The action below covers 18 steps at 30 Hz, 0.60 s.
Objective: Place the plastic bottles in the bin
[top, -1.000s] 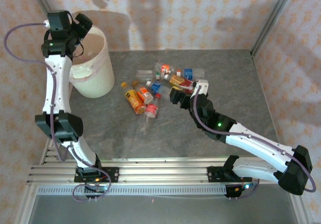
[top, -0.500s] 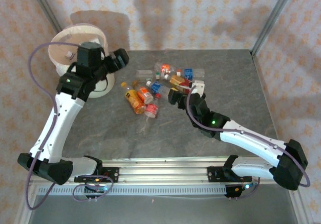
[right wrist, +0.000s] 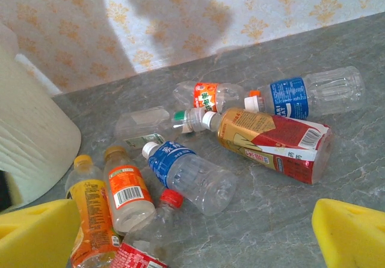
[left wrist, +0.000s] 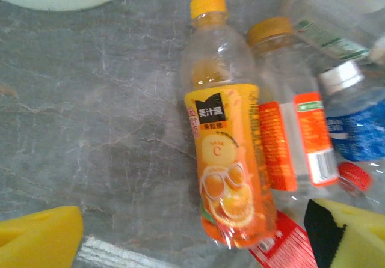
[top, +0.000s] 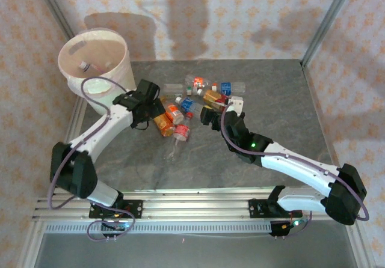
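Several plastic bottles [top: 192,103]: lying on their sides in a loose heap on the tabletop [top: 271,88], around its middle and toward the far edge.
left gripper [left wrist: 192,244]: hanging low over the left side of the heap, yellow pads [left wrist: 36,235] standing wide apart, straddling the orange juice bottle [left wrist: 225,160] without touching it, clamping nothing.
right gripper [right wrist: 192,238]: hovering low at the near-right side of the heap, yellow pads standing wide apart, clamping nothing, facing the far-left corner.
orange juice bottle: lying with its yellow cap pointing toward the far-left corner, pressing side to side against an orange-label bottle [left wrist: 295,142].
blue-label bottle [right wrist: 180,169]: lying just beside the orange-label bottle, showing a white cap.
red-and-gold bottle [right wrist: 271,139]: lying at the right of the heap, neighbouring a clear blue-banded bottle [right wrist: 307,94] nearer the far edge.
bin [top: 122,63]: standing upright at the far-left corner of the tabletop, apart from the heap, holding a few things too small to tell.
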Motion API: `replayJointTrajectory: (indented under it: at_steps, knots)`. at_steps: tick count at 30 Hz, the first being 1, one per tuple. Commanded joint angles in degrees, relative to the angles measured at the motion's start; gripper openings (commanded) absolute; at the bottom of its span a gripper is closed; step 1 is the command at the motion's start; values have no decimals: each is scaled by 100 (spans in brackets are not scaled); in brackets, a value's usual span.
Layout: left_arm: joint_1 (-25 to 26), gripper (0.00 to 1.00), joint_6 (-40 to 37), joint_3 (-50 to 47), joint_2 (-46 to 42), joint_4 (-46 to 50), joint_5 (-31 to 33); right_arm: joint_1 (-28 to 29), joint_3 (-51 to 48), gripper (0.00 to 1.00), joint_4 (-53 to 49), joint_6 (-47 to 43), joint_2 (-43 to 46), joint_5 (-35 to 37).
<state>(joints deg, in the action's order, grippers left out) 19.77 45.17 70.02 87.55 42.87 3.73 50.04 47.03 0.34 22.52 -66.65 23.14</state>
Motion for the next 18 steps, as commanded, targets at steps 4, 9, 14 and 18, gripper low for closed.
replayJointTrajectory:
  at_steps: [4, 9, 14, 18]
  knots:
    - [-7, 90, 253, 241, 949, -761, 513, -30, 178, 99, -310, 175, 202, 295]
    - [-8, 90, 229, 562, 1548, -1107, 670, -30, 32, 99, -345, 187, 419, 396]
    - [-53, 80, 255, 908, 2091, -917, 761, -30, -101, 99, -198, 121, 598, 385]
    - [-117, 75, 325, 669, 2126, -1081, 747, -30, -154, 99, -218, 119, 670, 437]
